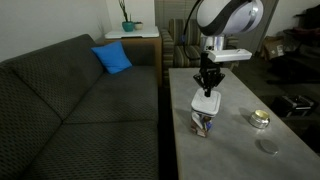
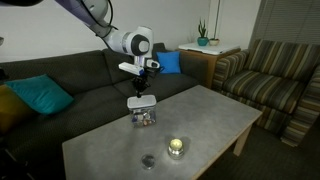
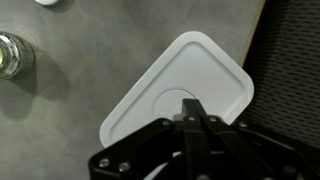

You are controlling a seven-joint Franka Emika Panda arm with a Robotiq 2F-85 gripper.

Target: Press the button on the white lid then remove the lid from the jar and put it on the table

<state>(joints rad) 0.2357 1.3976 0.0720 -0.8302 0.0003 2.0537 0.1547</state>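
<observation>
Wrist view is being filled along its bottom edge by the black gripper (image 3: 189,106). Its two jaws are being held shut, side by side, with no gap showing and nothing between them. Their tips are being pointed at the round button (image 3: 178,100) in the middle of the white lid (image 3: 175,65). Whether the button is being touched cannot be told. Under the lid, the table (image 3: 90,60) is being seen as a grey, spotty top. A round shiny tin (image 3: 12,55) is being shown at the left edge.

In an exterior view, a small grey disc (image 1: 267,146) is being seen nearest on the table, toward the right. The tin (image 1: 260,119) is being shown just behind it. Further left, close to the table's left edge, the jar (image 1: 205,124) is being kept upright, and the lid (image 1: 207,103) is being carried on top of it. The gripper (image 1: 207,90) is being held straight down right above the lid. Left of the table, a dark couch (image 1: 70,90) is being seen. Far back on it a blue pillow (image 1: 114,58) is being propped, with a plant (image 1: 128,20) farther behind.
</observation>
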